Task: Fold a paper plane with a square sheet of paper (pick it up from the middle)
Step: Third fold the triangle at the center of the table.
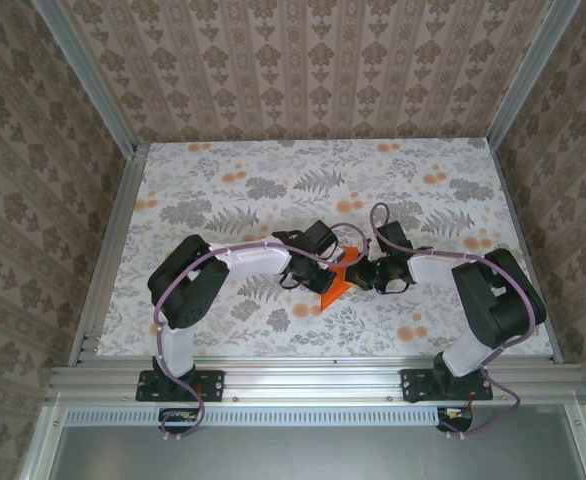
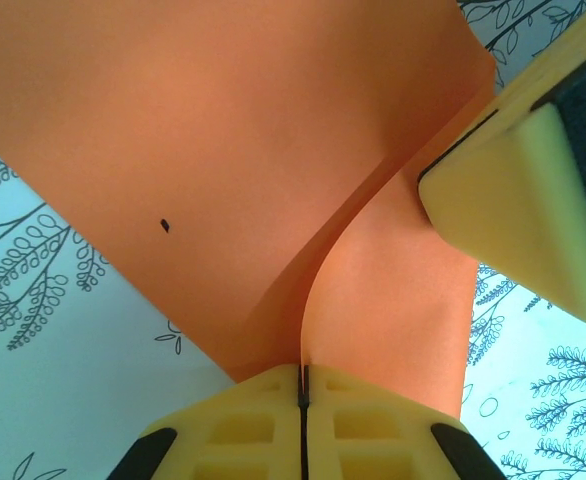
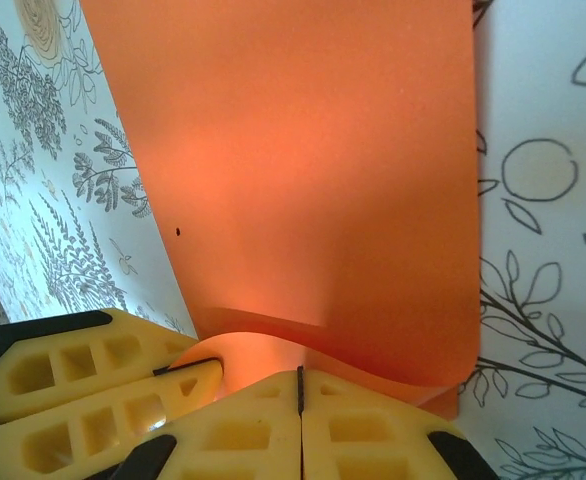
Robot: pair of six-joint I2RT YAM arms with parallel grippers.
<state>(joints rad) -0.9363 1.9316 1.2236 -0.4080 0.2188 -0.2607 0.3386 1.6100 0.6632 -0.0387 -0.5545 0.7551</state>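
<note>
Both arms meet around mid-table, a bit toward the near edge. The square sheet of paper (image 1: pixel 334 285), bright orange, sits btwn the two grippers, partly lifted off the floral table (image 1: pixel 223 180). In the top cam its lower corner points toward the near edge; can't tell if that corner touches the surface.

Left gripper (image 2: pixel 301 395): jaws pressed together w/ the paper pinched right in the seam. From there the sheet curves up and away, w/ a soft bend running out of the pinch.

Right gripper (image 3: pixel 299 395): same deal, jaws closed tight on a curled edge of the paper, sheet bowing out above them.

The grippers are v close. The left one's yellow fingers (image 3: pixel 168 350) show just beside the right's in the right wrist cam. There's a tiny dark speck on the orange in both wrist cams.
</note>
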